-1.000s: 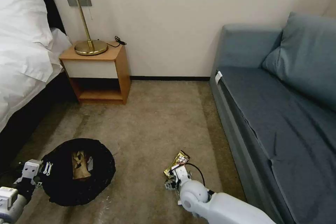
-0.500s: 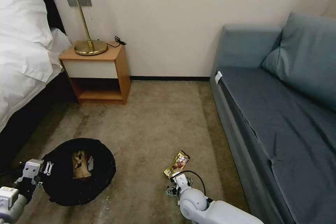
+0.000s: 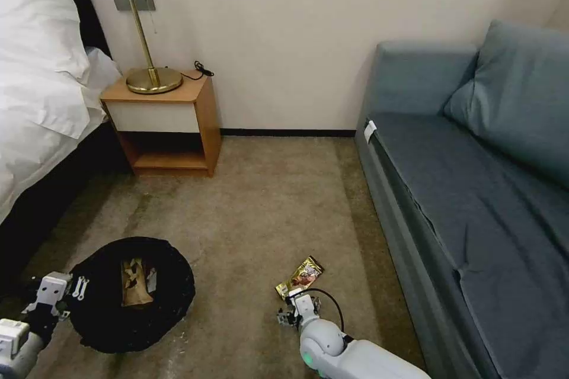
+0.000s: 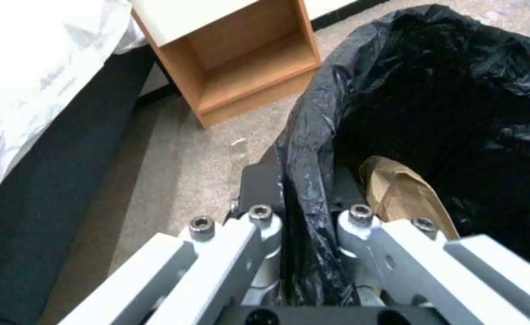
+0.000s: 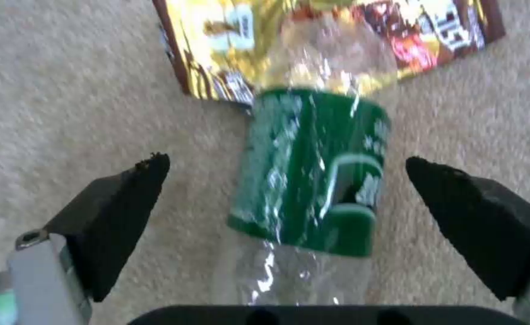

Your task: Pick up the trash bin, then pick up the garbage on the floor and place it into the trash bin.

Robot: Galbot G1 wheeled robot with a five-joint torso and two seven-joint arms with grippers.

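The trash bin (image 3: 131, 293) is clamped at its bag-draped rim by the left gripper (image 4: 304, 216), a brown paper bag (image 3: 134, 282) already inside, while the bottle (image 5: 310, 167) and gold wrapper (image 3: 300, 276) are left on the carpet (image 3: 267, 201), the bottle flanked by the spread right gripper (image 5: 286, 198)

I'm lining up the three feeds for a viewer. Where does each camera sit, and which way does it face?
Head view: high on the robot, facing forward and down at the carpet; both arms show, with the left end effector at the black-bag-lined round trash bin.
Left wrist view: looks along the fingers shut on that bin's rim.
Right wrist view: looks down between open fingers at a green-labelled clear bottle.
Shared: the shiny gold snack wrapper.
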